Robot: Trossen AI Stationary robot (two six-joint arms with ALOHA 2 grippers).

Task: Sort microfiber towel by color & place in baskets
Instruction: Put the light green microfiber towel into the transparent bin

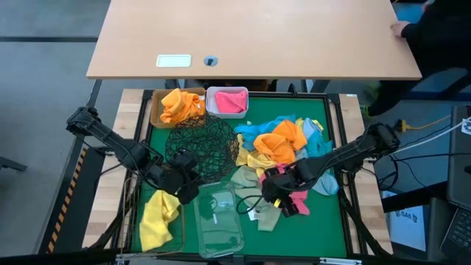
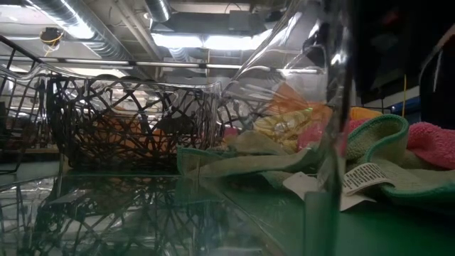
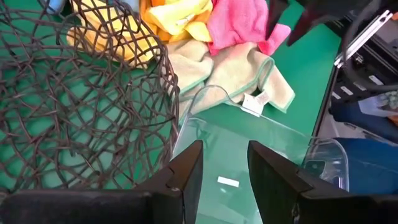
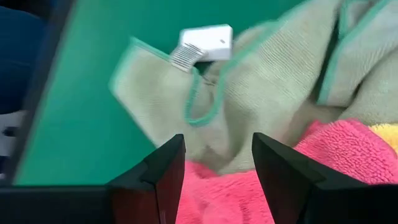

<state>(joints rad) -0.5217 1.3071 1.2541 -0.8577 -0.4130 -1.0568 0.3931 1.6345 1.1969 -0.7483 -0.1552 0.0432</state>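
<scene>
Pink towel (image 4: 373,162) under my right fingers (image 4: 214,180), spread wide, empty; soft, limp, pinch a raised fold. Left fingers (image 3: 224,180) parted, empty.

Both arms are dark, near black, built of slim tubular links joined by chunkier rounded joint housings; thin black cables loop loosely alongside the links of each arm. The left hand (image 1: 179,179) ends in a blocky black body; seen from its own wrist, its two fingers (image 3: 186,180) are flat, matte black slabs with angular, chamfered inner faces and squared tips, rising from a broad black base. The right hand (image 1: 283,193) is the same make; its fingers (image 4: 283,174) show as wide black wedges with bevelled edges and a faint sheen along the ridges; no markings or screws can be made out on either.
</scene>
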